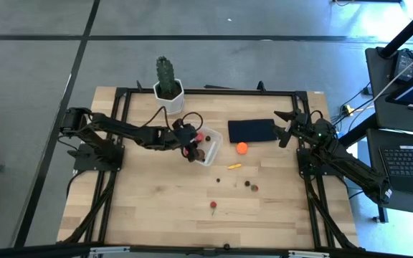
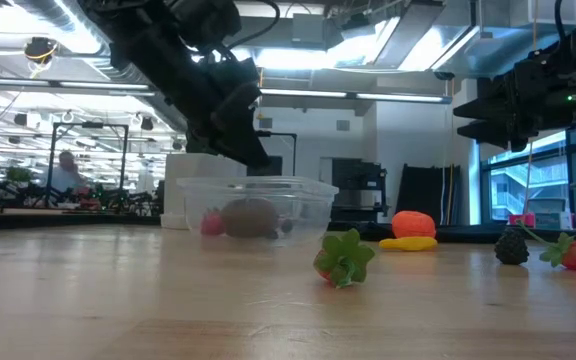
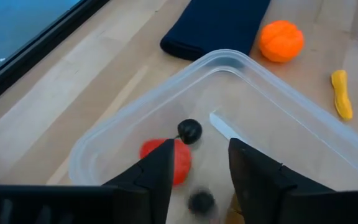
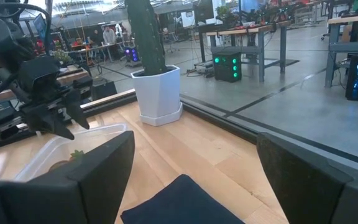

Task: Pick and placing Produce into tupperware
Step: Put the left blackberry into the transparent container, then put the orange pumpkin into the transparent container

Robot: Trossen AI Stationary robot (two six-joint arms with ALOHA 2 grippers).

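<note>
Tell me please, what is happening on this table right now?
A two-armed robot is sorting toy produce into a clear tupperware. The left gripper hangs open over the container, which already holds a red piece, two dark berries and a brown lump. The right gripper waits, open and empty, over the far right of the table, by a dark navy rectangle. An orange ball, a yellow sliver and several small pieces near the front are still on the table.

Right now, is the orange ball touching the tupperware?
Apart. The high view shows bare wood between the orange ball and the tupperware; the left wrist view shows the ball lying beyond the container's rim, beside the navy rectangle.
</note>
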